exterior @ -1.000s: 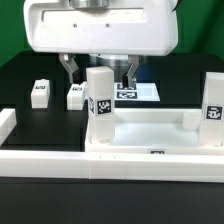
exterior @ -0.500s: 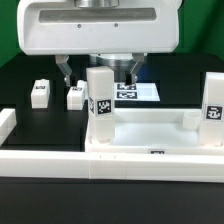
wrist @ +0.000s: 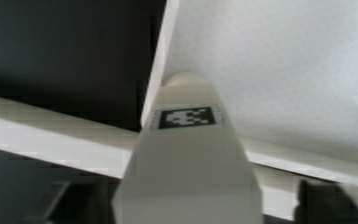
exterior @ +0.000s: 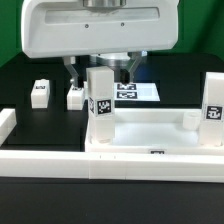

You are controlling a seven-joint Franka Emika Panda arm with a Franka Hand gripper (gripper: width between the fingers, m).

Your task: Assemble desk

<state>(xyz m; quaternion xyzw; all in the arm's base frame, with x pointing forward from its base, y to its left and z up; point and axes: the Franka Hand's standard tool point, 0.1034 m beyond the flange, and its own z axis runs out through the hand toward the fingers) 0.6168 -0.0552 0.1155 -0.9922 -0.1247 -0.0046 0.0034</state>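
Note:
The white desk tabletop (exterior: 150, 135) lies with its raised rim up at the front of the black table. A tagged square leg (exterior: 100, 100) stands upright at its corner on the exterior view's left. A second leg (exterior: 213, 105) stands at the corner on the right. My gripper (exterior: 100, 74) hangs over the first leg, one finger (exterior: 71, 74) on each side of its top. In the wrist view the leg (wrist: 190, 150) runs up between the dark fingers (wrist: 78, 205) of the gripper (wrist: 190, 205), with a gap still visible on one side. The gripper is open.
Two loose white legs (exterior: 40, 92) (exterior: 76, 96) lie on the black table behind the tabletop. The marker board (exterior: 140, 92) lies flat behind the gripper. A low white border rail (exterior: 40, 160) runs along the front, with a rail end (exterior: 6, 122) at the left.
The two fingers have stayed open around the upright leg. The leg and the tabletop have not moved.

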